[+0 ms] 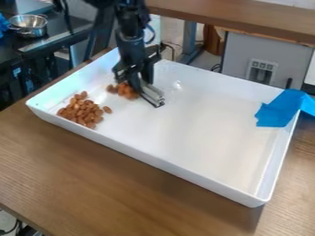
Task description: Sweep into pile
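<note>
Can't tell opening or hold of hand [154, 97]; see it in tray [206, 129] near far corner, beside some almonds [127, 91]; bigger pile [84, 110] near left corner.

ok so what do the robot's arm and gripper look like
The arm is black, built of chunky, jointed segments, with a thin dark cable looping out beside it. The gripper is black too, with an angular, open-framed look; its finer details are too small to tell.
</note>
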### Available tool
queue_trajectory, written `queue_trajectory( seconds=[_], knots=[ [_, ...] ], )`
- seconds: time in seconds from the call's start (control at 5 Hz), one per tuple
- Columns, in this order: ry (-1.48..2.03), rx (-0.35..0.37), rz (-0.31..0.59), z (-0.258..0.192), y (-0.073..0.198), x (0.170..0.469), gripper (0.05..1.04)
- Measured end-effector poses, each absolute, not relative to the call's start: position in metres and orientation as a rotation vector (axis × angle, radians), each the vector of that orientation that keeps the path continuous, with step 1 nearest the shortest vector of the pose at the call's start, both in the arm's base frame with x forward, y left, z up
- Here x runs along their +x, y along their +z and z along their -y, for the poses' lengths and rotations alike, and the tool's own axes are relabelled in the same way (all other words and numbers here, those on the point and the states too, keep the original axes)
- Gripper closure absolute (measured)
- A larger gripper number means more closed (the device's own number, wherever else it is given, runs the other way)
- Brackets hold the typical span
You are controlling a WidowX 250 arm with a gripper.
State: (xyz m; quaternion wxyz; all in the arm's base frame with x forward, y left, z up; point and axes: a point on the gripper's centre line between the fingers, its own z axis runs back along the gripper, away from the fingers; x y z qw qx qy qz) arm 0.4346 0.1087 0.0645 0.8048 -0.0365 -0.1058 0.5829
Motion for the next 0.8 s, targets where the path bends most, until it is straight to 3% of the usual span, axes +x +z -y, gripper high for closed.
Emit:
queue_trajectory(
  seconds=[0.4,0.8],
  knots=[
    [1.266,-0.064,0.24,-0.145,0.064,0.395,0.716],
    [1.177,-0.034,0.251,-0.143,0.063,0.363,0.716]
  ],
)
